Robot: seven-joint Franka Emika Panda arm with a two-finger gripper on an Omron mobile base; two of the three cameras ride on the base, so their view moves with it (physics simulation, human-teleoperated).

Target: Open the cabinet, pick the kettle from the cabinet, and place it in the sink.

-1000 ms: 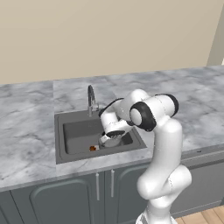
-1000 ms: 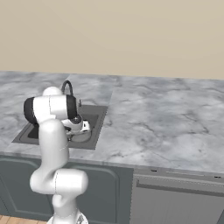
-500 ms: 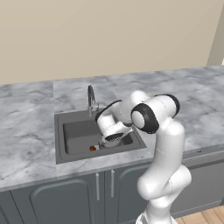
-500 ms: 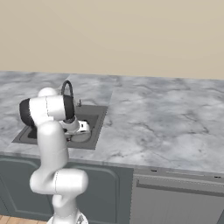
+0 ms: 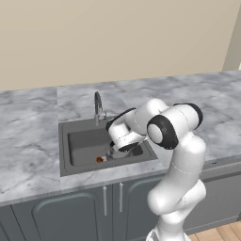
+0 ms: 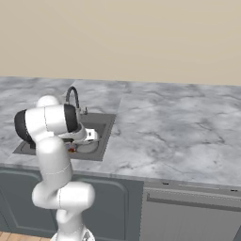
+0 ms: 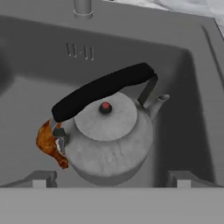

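The kettle (image 7: 109, 140), silver-grey with a black arched handle and a short spout, stands upright on the floor of the sink (image 7: 188, 87). My gripper (image 7: 112, 178) hangs open just above it, one fingertip on each side of the body and clear of the metal. In the left base view the gripper (image 5: 118, 147) is low over the right half of the sink (image 5: 80, 141), to the right of the faucet (image 5: 98, 106). From the right base view the kettle (image 6: 86, 147) peeks out beneath my hand. The cabinet is in view.
A small orange-brown piece of food (image 7: 49, 145) lies against the kettle's side in the basin. Grey marble counter (image 5: 28, 146) surrounds the sink and runs wide to the right (image 6: 179, 132). Base cabinet doors (image 5: 94, 207) sit below.
My hand has drawn back a little from the kettle, jaws still wide. The kettle has stayed put on the sink floor.
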